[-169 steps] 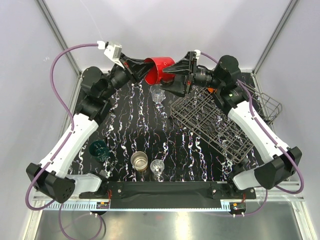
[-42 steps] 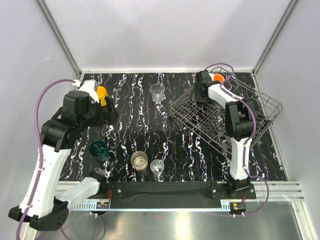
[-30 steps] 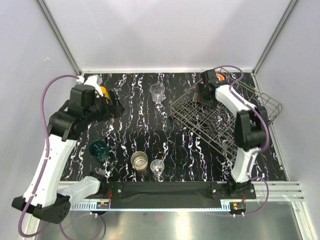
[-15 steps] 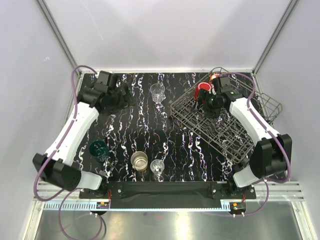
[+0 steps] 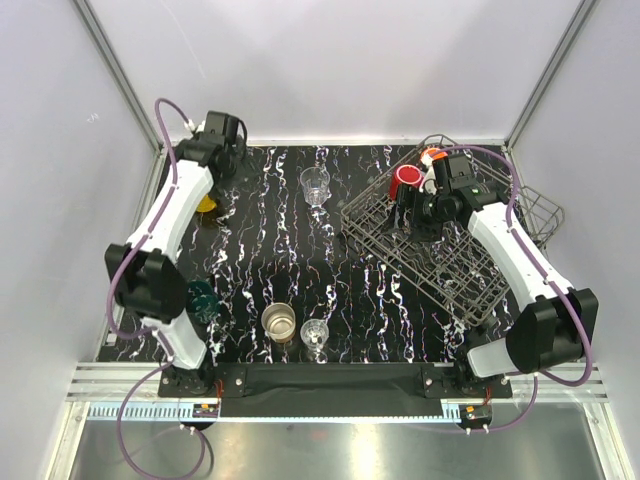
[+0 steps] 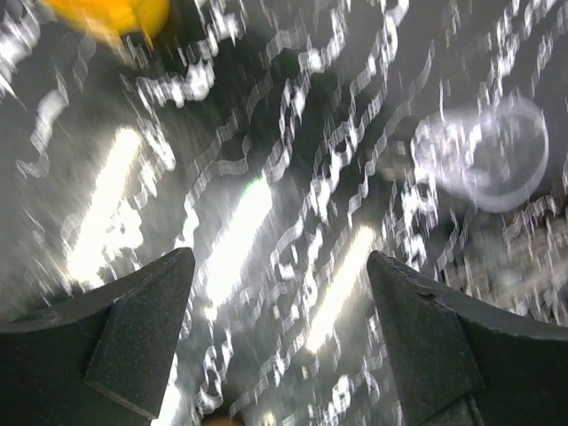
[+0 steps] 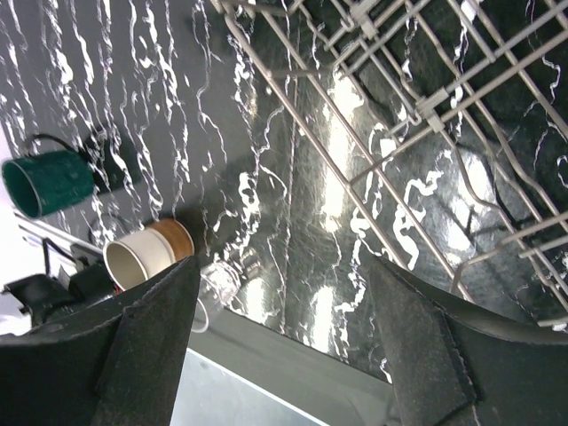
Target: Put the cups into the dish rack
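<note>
While the left gripper (image 6: 277, 266) gapes empty well left of the grey wire dish rack (image 5: 450, 255), the right gripper (image 7: 282, 266) hangs over its grid, fingers spread, holding nothing. Glossy red mug (image 5: 405, 181) sits at the rack's far corner, orange mug (image 5: 432, 155) just beyond. Left of the rack: far clear glass (image 5: 316, 185), yellow mug (image 5: 207, 203), teal cup (image 5: 199, 298), brown-and-cream cup (image 5: 279, 322) and near clear glass (image 5: 315, 335), all on the black, white-veined tabletop (image 5: 350, 290); pale walls (image 5: 300, 70) around.

— How are my arms placed?
— Your left arm (image 5: 175, 215) is stretched long toward the far left corner. Your right arm (image 5: 510, 245) folds at the elbow and reaches far and inward.
— And the fingers?
— Your left fingers (image 6: 133, 328) are spread wide with nothing between them. Your right fingers (image 7: 142, 346) are the same.
</note>
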`<state>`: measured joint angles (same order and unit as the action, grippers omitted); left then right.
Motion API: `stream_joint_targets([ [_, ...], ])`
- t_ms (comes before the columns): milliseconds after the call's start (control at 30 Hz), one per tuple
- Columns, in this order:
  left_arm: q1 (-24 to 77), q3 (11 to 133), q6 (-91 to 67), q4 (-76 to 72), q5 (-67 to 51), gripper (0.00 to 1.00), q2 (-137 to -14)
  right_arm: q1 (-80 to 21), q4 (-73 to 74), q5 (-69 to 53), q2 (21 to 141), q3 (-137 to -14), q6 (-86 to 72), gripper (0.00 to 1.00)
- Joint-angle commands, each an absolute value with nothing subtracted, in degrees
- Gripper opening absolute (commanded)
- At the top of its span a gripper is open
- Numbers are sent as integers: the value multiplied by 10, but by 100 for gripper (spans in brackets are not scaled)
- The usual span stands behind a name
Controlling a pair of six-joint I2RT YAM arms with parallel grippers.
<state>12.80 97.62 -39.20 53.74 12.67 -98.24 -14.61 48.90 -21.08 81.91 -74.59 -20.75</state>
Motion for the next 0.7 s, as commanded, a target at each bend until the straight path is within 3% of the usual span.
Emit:
stream_joint_targets([
  [0,115,1060,-355,550,206,84,-1016,-145,505,-228,812,-751,-179,84],
  [233,89,1256,-296,635,256,81,-1135,-144,480,-229,795,-723,-182,84],
  [667,47,1221,-211,538,286,66,-1182,-144,475,-191,753,-679,-199,84],
])
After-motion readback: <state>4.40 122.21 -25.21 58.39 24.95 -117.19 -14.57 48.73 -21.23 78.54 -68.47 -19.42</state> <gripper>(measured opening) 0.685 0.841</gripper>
